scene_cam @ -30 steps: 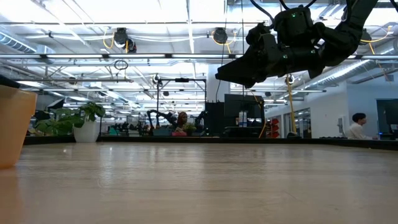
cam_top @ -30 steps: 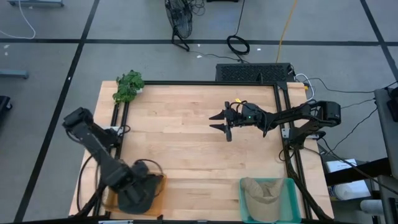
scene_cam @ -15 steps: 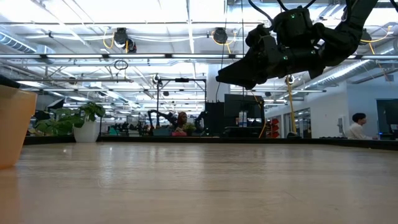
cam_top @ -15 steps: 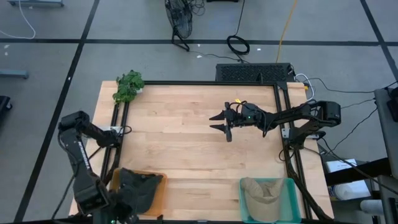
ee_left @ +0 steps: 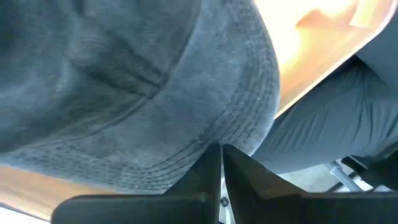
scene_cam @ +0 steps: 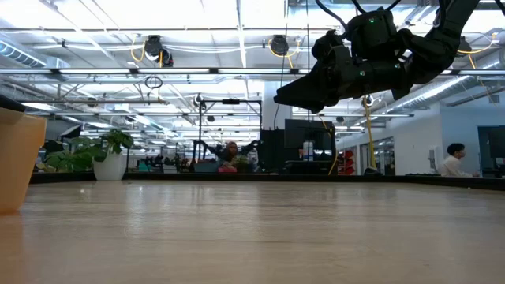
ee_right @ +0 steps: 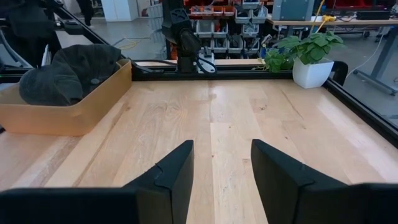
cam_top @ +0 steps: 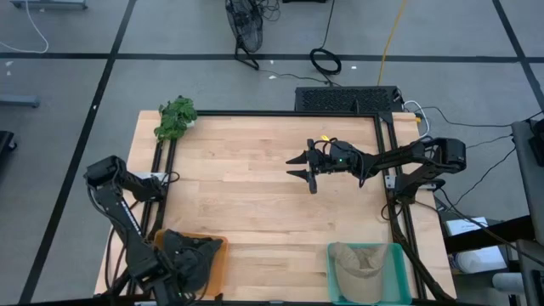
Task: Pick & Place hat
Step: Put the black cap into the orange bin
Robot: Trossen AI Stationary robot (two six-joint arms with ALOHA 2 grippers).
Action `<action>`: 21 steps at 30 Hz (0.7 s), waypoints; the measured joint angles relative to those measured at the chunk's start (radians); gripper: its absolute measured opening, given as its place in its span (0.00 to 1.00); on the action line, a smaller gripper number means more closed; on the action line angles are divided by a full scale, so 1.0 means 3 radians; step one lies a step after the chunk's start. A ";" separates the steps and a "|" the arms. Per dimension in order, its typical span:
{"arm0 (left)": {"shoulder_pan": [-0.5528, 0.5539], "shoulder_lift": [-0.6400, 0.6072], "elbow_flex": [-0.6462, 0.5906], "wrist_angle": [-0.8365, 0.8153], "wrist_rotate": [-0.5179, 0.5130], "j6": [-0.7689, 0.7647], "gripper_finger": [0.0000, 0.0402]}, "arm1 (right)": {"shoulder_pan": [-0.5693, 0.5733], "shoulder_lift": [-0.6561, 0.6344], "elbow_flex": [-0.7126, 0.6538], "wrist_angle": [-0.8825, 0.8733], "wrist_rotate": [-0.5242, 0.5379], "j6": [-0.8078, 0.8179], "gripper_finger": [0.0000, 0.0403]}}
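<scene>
A dark grey hat (cam_top: 197, 255) lies in a brown tray (cam_top: 219, 259) at the table's near left corner; the right wrist view shows that hat (ee_right: 68, 71) in the tray (ee_right: 74, 115) too. My left gripper (cam_top: 172, 270) points down at the tray's near left side. Its fingers are shut, and their tips (ee_left: 221, 149) stand at the hat's stitched brim (ee_left: 205, 124). My right gripper (cam_top: 304, 170) hangs open and level above the middle right of the table, with nothing between its fingers (ee_right: 221, 162). My left gripper's shut fingertips (ee_left: 211, 155) meet the outer edge of the hat's brim (ee_left: 186, 158) from above. Whether they touch it or have any of it between them, I cannot tell. The hat lies in the tray.
A green tray (cam_top: 395, 263) holding a beige hat (cam_top: 361, 259) stands at the near right edge. A potted plant (cam_top: 175, 117) sits at the far left corner. A black frame rail (cam_top: 272, 113) runs round the table. Bare wood lies between the two trays.
My left arm has swung off the top of the dark hat toward the table's near left corner and come down at the tray's near left side, its gripper tipping further downward. The hat stays in the tray.
</scene>
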 joint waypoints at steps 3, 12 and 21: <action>0.0018 0.0000 0.0015 -0.0005 0.0012 0.0038 0.06 | 0.0000 0.0000 0.0001 0.0000 0.0003 -0.0002 0.35; -0.0028 -0.0014 0.0195 -0.0699 -0.0284 0.0038 0.02 | 0.0000 -0.0001 0.0001 0.0001 0.0005 -0.0001 0.35; -0.0054 -0.0003 -0.0227 0.0002 -0.0358 0.0023 0.03 | -0.0001 -0.0001 -0.0001 -0.0003 0.0004 0.0004 0.35</action>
